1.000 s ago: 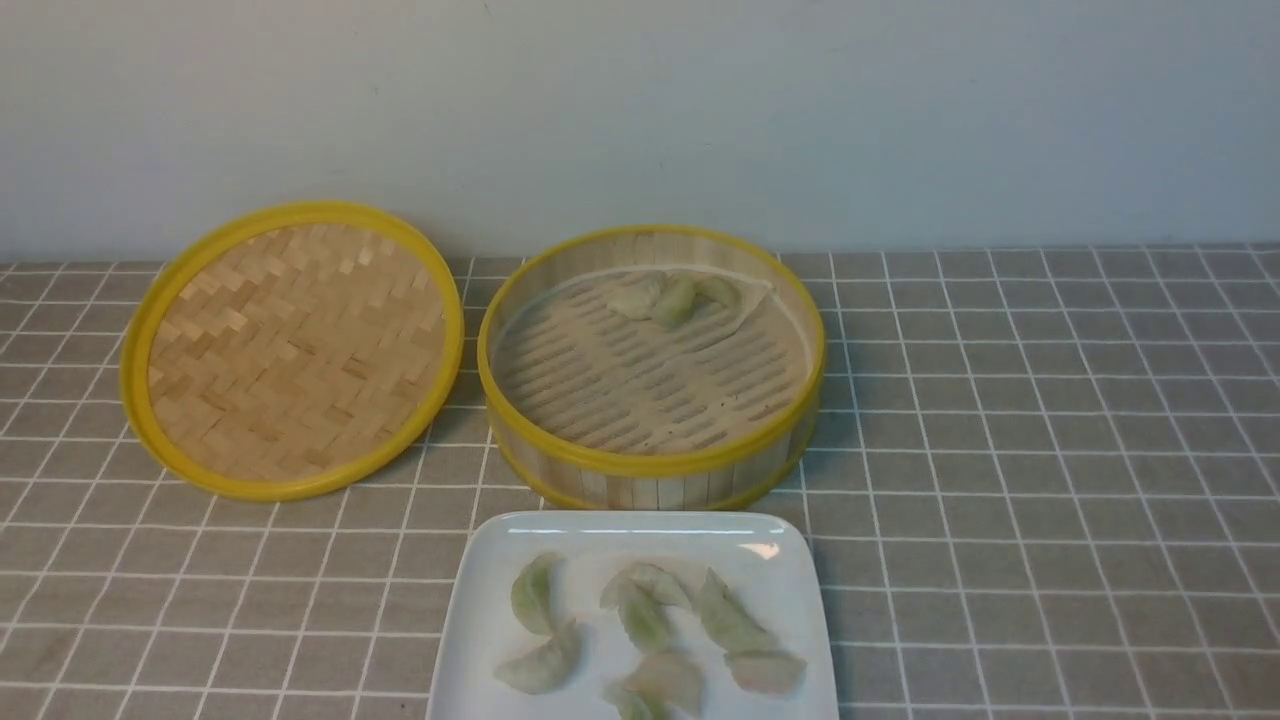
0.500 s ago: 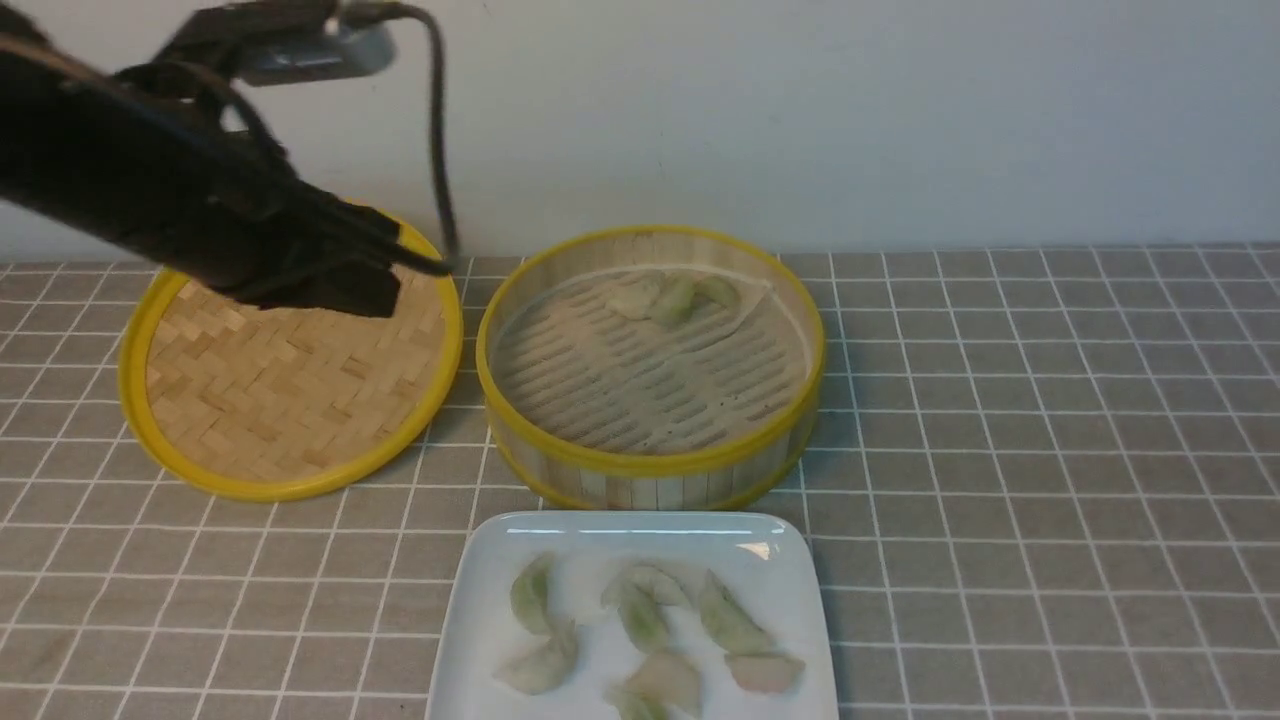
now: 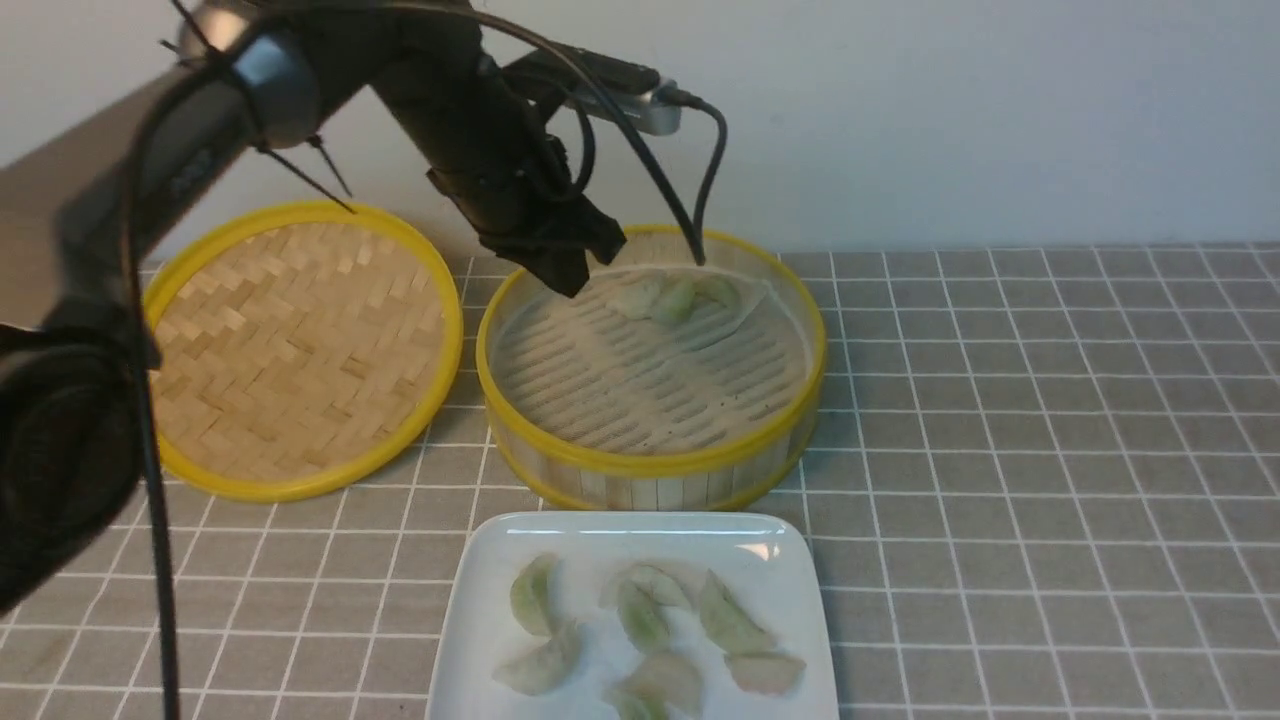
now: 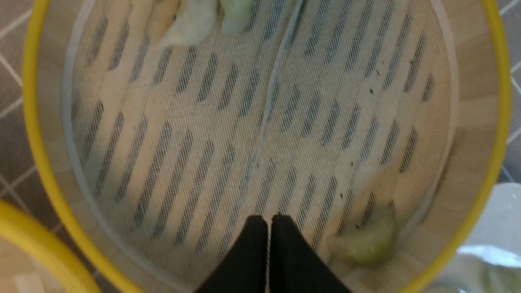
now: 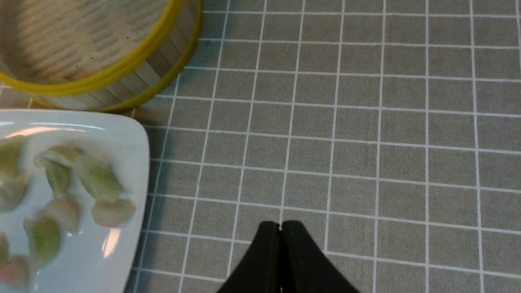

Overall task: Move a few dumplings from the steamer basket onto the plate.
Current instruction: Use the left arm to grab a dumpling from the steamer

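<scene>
Hovering above the far-left side of the steamer basket (image 3: 650, 482), the left gripper (image 3: 566, 274) is pinched closed, empty; four dumplings (image 3: 675, 298) sit inside, at least seven on the plate (image 3: 475, 640). Left wrist view: three dumplings on the liner (image 4: 244, 122). Right wrist view: right gripper (image 5: 281, 228) closed, empty, over the tablecloth (image 5: 366, 122) beside the plate.

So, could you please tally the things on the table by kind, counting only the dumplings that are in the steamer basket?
dumplings in the steamer basket: 4, three at the back, one by the near wall
steamer basket: 1
lid: 1
plate: 1
total: 7
</scene>
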### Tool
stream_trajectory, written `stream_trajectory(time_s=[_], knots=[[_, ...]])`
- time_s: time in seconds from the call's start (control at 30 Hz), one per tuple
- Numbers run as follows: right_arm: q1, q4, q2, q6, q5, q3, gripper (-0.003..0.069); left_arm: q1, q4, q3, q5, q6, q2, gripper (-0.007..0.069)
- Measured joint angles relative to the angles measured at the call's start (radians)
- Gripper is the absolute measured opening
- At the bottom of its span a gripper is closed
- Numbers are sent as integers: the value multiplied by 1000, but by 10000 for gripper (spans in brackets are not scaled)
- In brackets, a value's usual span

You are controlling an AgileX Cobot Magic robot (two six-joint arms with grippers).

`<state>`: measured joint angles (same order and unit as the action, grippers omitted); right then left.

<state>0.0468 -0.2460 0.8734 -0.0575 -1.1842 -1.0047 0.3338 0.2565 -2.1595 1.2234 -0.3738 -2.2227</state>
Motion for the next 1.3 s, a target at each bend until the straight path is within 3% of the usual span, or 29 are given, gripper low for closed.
stream_trajectory(time_s=[0.3, 0.53, 0.77, 1.3], knots=[[0, -65, 0, 27, -5, -3, -13, 19, -35, -109, -217, -1, -132, 44], [0, -104, 0, 35, -16, -3, -13, 19, -35, -111, -388, -11, -197, 201], [0, -125, 0, 38, -16, -4, -12, 19, -33, -111, -416, -11, -275, 325], [0, -136, 0, 38, -18, -5, -10, 24, 6, -114, -455, -16, -311, 316]])
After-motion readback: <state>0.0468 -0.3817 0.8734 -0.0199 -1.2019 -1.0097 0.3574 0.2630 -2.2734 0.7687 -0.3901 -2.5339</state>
